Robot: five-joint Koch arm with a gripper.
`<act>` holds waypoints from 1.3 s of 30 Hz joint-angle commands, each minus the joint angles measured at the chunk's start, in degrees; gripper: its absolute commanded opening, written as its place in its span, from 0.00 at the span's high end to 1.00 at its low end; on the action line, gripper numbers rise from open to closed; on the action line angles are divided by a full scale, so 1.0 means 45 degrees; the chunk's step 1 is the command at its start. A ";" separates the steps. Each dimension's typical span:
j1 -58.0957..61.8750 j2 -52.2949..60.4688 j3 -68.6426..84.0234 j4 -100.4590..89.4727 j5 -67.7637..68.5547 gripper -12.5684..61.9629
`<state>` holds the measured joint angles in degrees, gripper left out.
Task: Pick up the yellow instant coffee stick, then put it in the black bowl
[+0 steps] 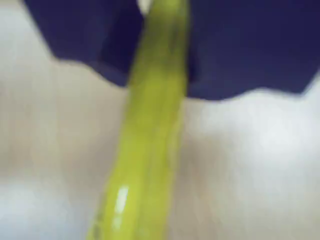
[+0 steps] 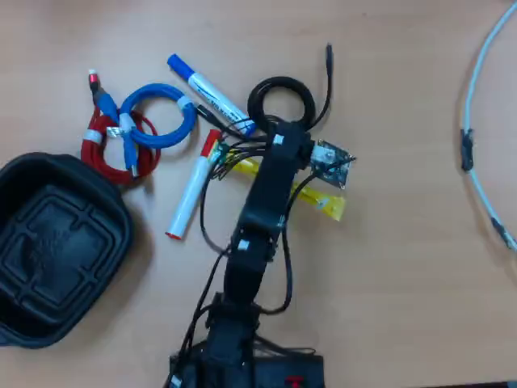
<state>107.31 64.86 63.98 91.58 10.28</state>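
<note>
In the wrist view the yellow instant coffee stick (image 1: 150,150) fills the middle, blurred, running from the top centre to the bottom edge. The dark jaws of my gripper (image 1: 164,75) hug it on both sides at the top, so it looks clamped. In the overhead view the stick (image 2: 325,204) lies diagonally under my arm (image 2: 266,194), with both ends showing; the gripper itself is hidden beneath the arm. The black bowl (image 2: 56,242) stands empty at the far left, well apart from the arm.
In the overhead view a white marker with a red cap (image 2: 190,190) lies just left of the arm. A blue marker (image 2: 210,93), blue cable (image 2: 161,113), red cable (image 2: 109,145) and coiled black cable (image 2: 281,101) lie behind. A white cable (image 2: 485,121) runs along the right edge.
</note>
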 commanded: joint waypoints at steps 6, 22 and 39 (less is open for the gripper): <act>-0.1602 0.3965 -0.0605 0.1016 0.0156 0.92; -0.8438 0.5645 -0.1504 0.0371 0.0176 0.92; -1.4219 0.5293 -0.2246 -0.1992 0.0879 0.92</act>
<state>45.44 87.10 58.62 87.98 11.78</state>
